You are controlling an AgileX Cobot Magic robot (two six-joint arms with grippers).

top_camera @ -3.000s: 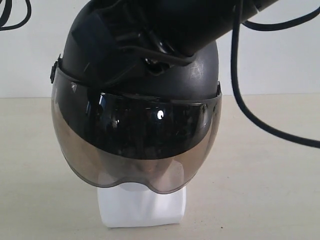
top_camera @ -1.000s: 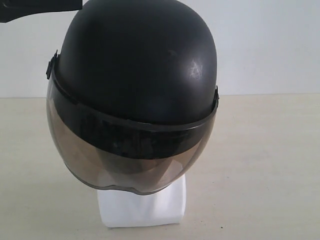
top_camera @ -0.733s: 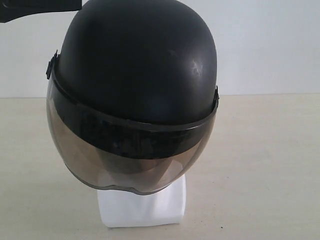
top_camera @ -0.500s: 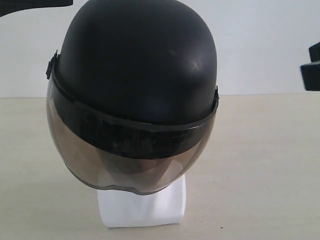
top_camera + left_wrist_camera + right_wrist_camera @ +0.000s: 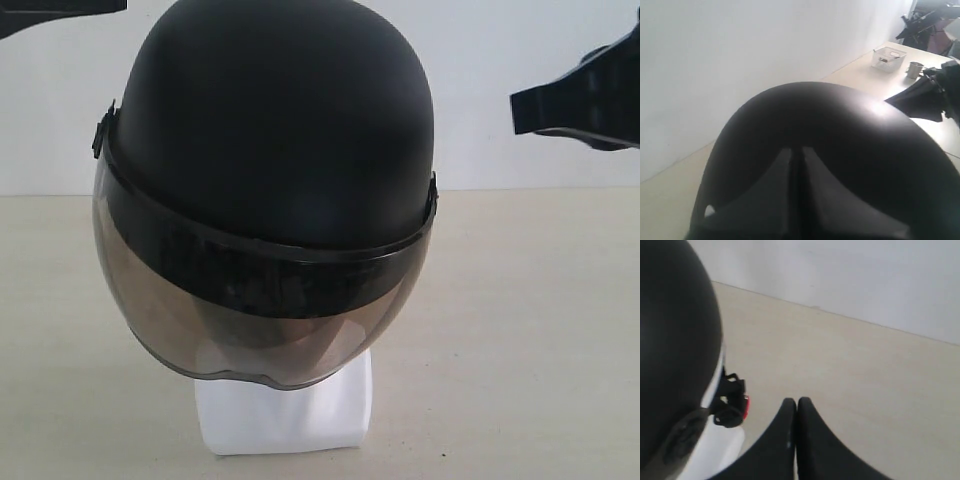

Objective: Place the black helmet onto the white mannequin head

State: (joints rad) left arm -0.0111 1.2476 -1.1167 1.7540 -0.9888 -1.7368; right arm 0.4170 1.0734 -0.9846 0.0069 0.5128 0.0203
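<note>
Two grippers: both empty and off the helmet, one toward each upper corner of the exterior frame, which suits a load that now rests on its own.
Left gripper (image 5: 796,150): a dark sliver in the upper left corner of the exterior frame. Its wrist view shows the fingers pressed together on nothing, hanging just above the dome without touching it.
Black helmet (image 5: 275,120): in the centre of the frame, seated over the head with nothing gripping it. The rim band runs on a slant, higher at the left.
Visor (image 5: 240,310): smoky brown and lowered over the face, so the features are only a faint shape behind it.
White mannequin head (image 5: 285,415): lower centre. Only the squarish base shows below the visor. It stands on the beige table (image 5: 520,330) and carries the helmet's weight.
Strap buckle (image 5: 732,402): black with a red tab, dangling loose under the helmet's edge beside the white plastic. It looks unfastened, but the task does not call for fastening it.
Right gripper (image 5: 796,401): upper right of the exterior frame, well apart from the shell, fingers closed together with nothing held.
Task state: judged complete, since the helmet sits on the head unaided.
</note>
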